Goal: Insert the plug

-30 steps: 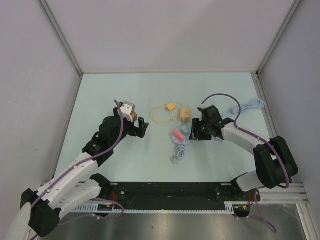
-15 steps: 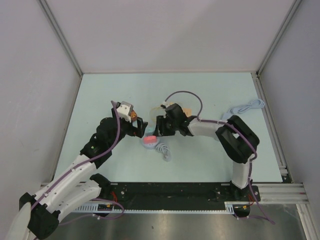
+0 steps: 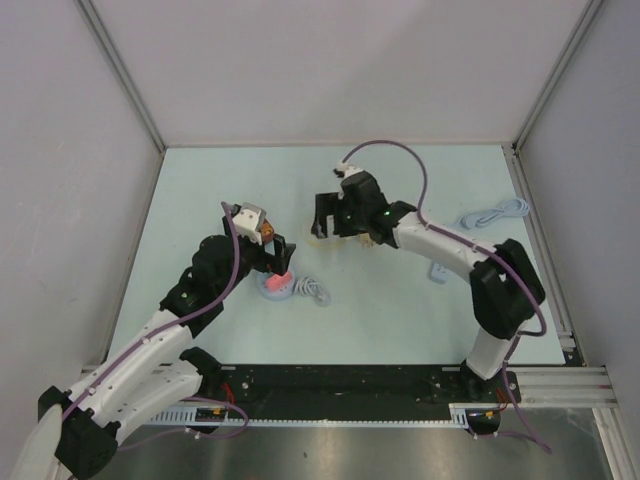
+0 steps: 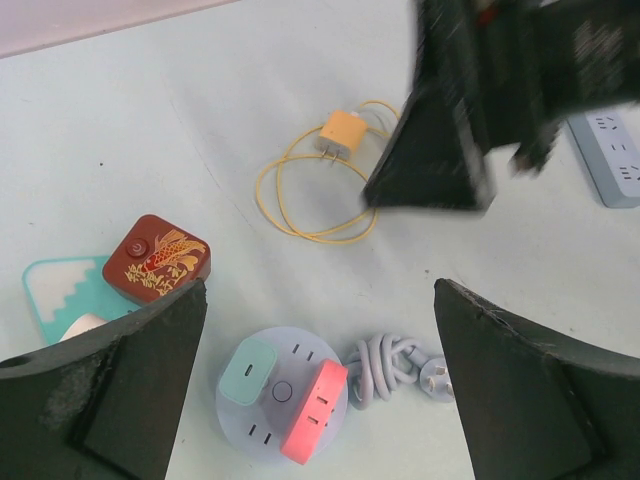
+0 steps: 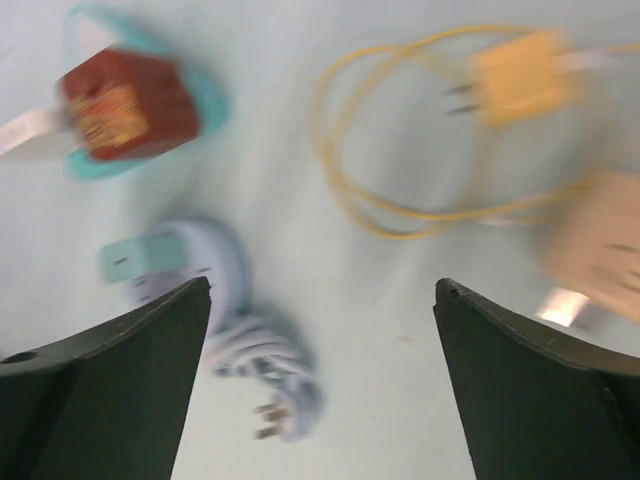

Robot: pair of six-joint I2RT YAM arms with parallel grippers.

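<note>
Beneath the left tool (image 4: 320, 395), which is being held wide open and empty, the pink plug (image 4: 315, 415) is sitting in a round socket hub (image 4: 281, 393) on the tabletop (image 4: 150, 150), beside a teal plug (image 4: 247, 370). Beyond it, the right tool (image 5: 320, 385) is being held open too, gripping nothing; its blurred view is possibly showing that same hub.

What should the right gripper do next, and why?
Probably lower the right gripper onto the yellow plug and close on it. That gripper is open and empty. The plug lies loose on the table with its prongs bare. The round socket under the left gripper shows free slots beside its mint plug and pink plug.
</note>
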